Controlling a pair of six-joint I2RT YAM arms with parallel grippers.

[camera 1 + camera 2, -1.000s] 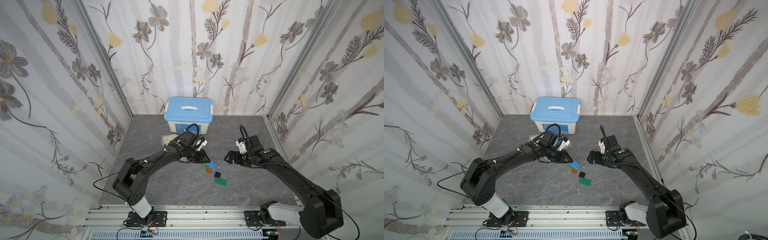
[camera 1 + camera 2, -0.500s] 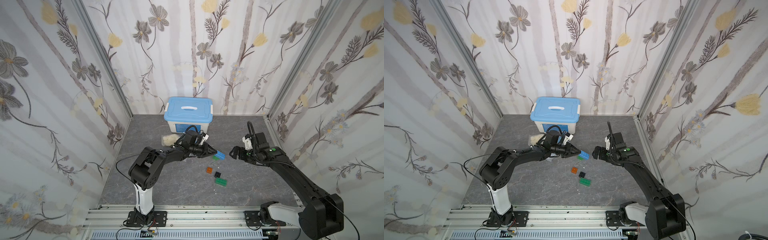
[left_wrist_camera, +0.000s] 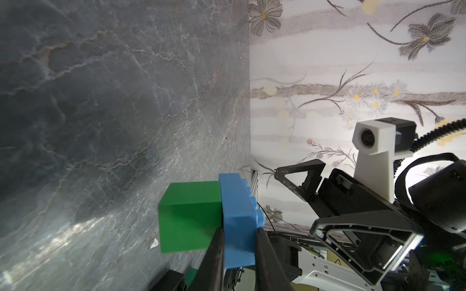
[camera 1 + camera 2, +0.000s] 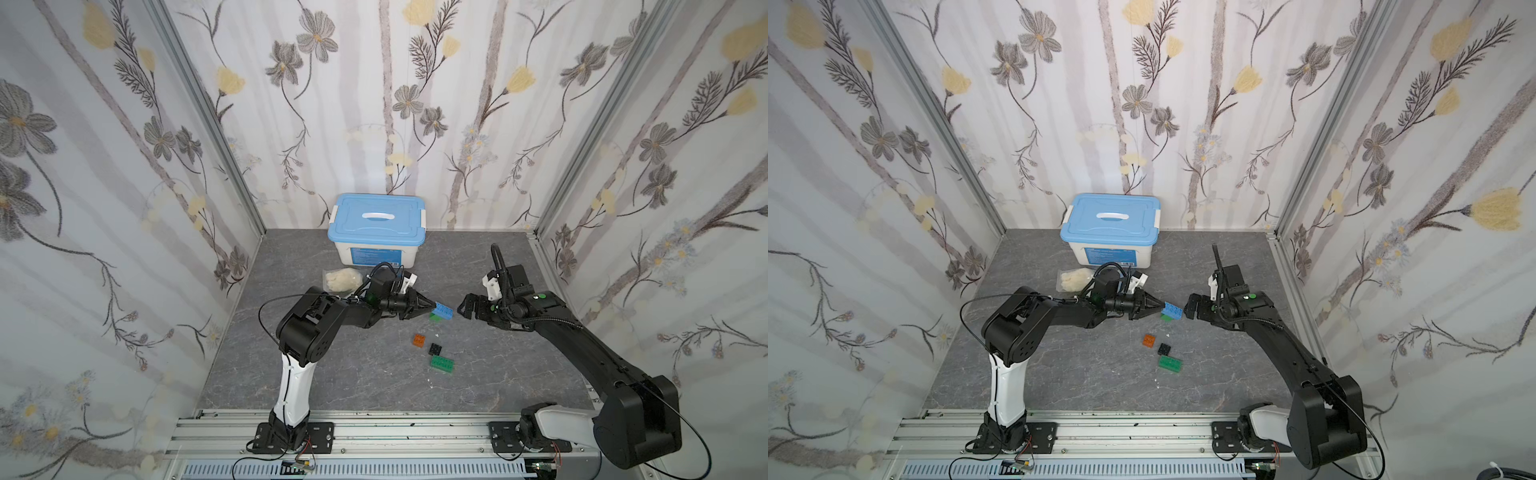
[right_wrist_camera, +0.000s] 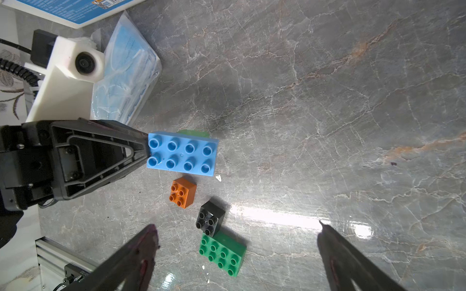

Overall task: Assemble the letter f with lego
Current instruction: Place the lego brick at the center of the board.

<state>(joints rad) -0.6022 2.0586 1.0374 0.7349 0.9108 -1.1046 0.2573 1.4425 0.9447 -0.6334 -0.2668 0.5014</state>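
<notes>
We note the left gripper (image 4: 432, 309) clamped on 1 end of a blue 8-stud plastic brick (image 4: 443, 311). The right gripper (image 4: 462, 310) is just beside it, jaws spread wide and holding nothing.

The left wrist view shows a green plastic block (image 3: 189, 219) stuck under the blue brick; in both top views it is only a sliver.

On the grey marbled table (image 4: 332, 374) lie an orange 4-stud brick (image 4: 419, 340), a black 4-stud brick (image 4: 435, 348) and a green 8-stud brick (image 4: 442, 364).

The blue label (image 4: 374, 257) on the white blue-lidded box (image 4: 376, 216) has print too small to read.

The right wrist view shows a clear pack of blue face masks (image 5: 123, 75).

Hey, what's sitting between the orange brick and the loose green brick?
The black brick lies between the orange brick and the loose green brick, clearest in the right wrist view.
</notes>
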